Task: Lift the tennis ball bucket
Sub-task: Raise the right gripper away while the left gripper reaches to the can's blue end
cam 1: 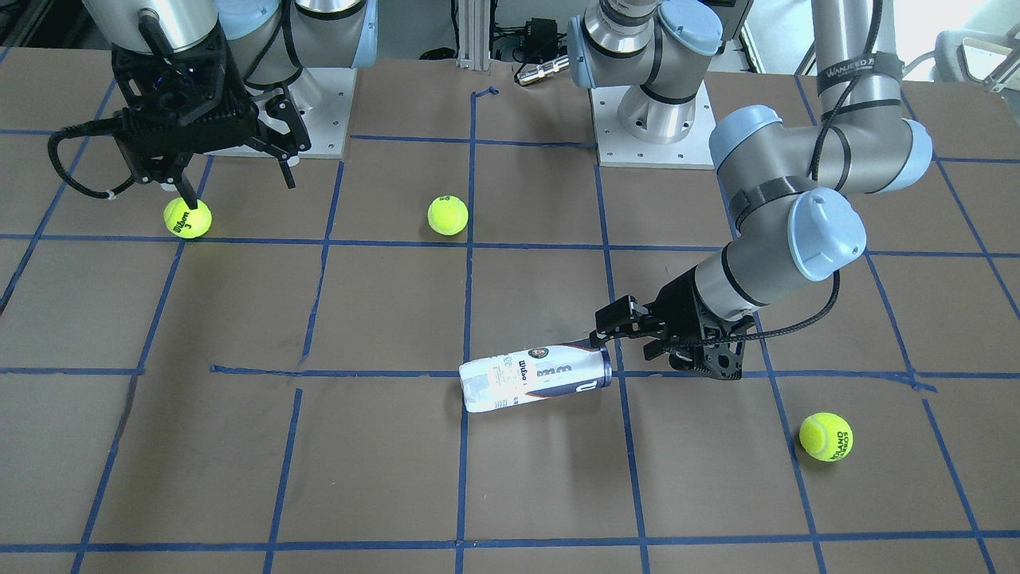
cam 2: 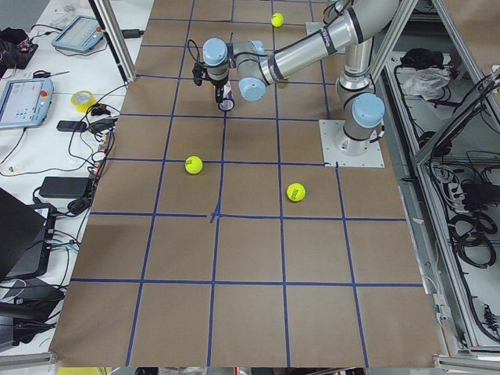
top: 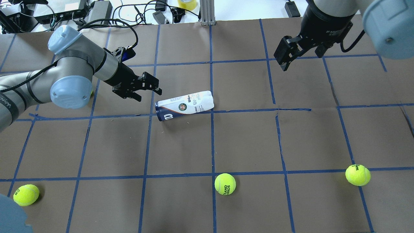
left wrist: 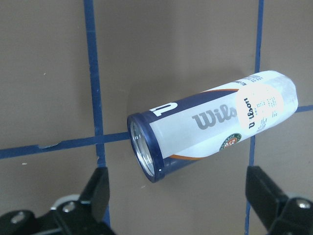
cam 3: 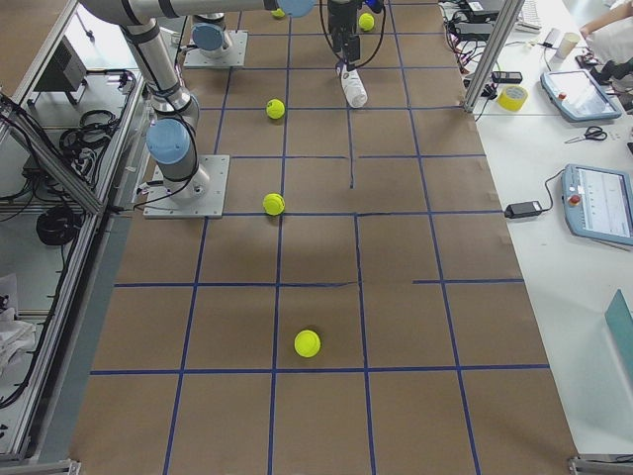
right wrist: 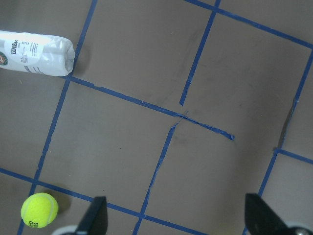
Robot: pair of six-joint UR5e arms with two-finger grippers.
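The tennis ball bucket (top: 184,105) lies on its side on the table (top: 245,142), across a blue tape line (top: 258,110), navy rim turned toward my left gripper (top: 150,96). That gripper hangs just beside the rim, jaws wide apart, not touching it; my left wrist view cuts both fingers (left wrist: 95,196) off at its lower edge. My right gripper (top: 302,60) is well apart from the bucket, jaws spread, holding nothing. Its wrist view shows the bucket's white end and a tennis ball
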